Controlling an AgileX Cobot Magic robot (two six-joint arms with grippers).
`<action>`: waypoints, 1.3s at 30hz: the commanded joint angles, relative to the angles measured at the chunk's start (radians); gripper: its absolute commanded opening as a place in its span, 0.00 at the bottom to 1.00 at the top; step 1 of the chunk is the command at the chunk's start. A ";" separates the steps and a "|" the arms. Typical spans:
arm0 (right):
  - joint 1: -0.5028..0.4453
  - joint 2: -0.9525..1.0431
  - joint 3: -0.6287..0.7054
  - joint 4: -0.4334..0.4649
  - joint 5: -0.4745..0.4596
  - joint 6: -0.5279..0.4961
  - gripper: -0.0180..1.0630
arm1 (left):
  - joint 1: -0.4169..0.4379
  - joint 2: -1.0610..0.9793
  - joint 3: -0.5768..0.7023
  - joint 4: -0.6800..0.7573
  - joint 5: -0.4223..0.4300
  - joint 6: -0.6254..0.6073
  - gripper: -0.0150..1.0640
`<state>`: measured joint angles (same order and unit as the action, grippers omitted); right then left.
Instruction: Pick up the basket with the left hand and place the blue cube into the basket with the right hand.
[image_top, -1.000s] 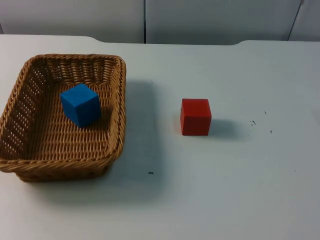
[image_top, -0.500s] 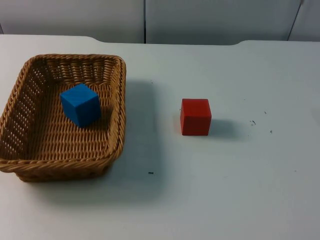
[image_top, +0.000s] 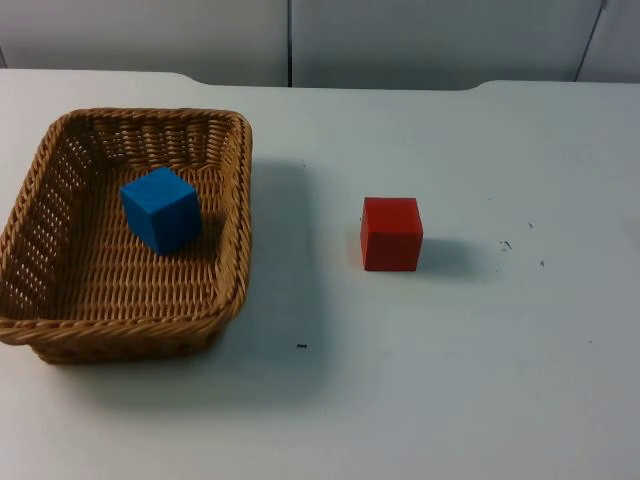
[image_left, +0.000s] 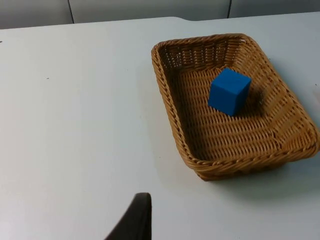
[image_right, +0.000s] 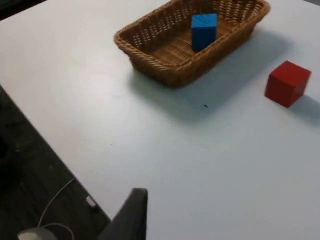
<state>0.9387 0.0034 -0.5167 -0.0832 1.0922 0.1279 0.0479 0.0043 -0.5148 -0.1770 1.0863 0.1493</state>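
Nothing has moved since 1 s ago: the top view matches both earlier pictures, with every thing in the same place. The basket (image_top: 120, 325) sits on the left of the white surface (image_top: 450, 380), flat on it and not lifted. The blue cube (image_top: 160, 210) is already inside, resting on the woven floor a little toward the far side, turned at an angle to the walls and touching none of them that can be seen. The red cube (image_top: 391, 233) stands on the bare surface to the right of the basket, well apart from it, its shadow falling to its right. The grey wall (image_top: 400, 40) closes the far edge. Both arms wait away from the things. The left gripper (image_left: 135, 220) hangs over bare surface to the left of the basket (image_left: 165, 100), well apart from it, looking onto it and the blue cube (image_left: 229, 91) within; whether this gripper is apart or together cannot be told. The right gripper (image_right: 130, 215) hangs over the surface close to one of its edges, with dark floor beyond, well apart from the basket (image_right: 150, 52), the blue cube (image_right: 204, 31) and the red cube (image_right: 287, 83); its state cannot be told either. Neither gripper holds anything that can be seen.
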 joint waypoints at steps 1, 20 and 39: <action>-0.071 -0.003 0.005 0.001 -0.011 -0.006 0.99 | -0.005 -0.004 0.003 0.001 -0.008 -0.010 0.91; -0.724 -0.003 0.005 0.001 -0.011 -0.005 0.99 | -0.005 -0.004 0.003 0.001 -0.008 -0.010 0.91; -0.945 -0.003 0.005 0.006 -0.011 -0.005 0.99 | -0.005 -0.004 0.003 0.001 -0.008 -0.010 0.91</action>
<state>0.0038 0.0034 -0.5167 -0.0809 1.0904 0.1279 0.0479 0.0043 -0.5148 -0.1770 1.0863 0.1493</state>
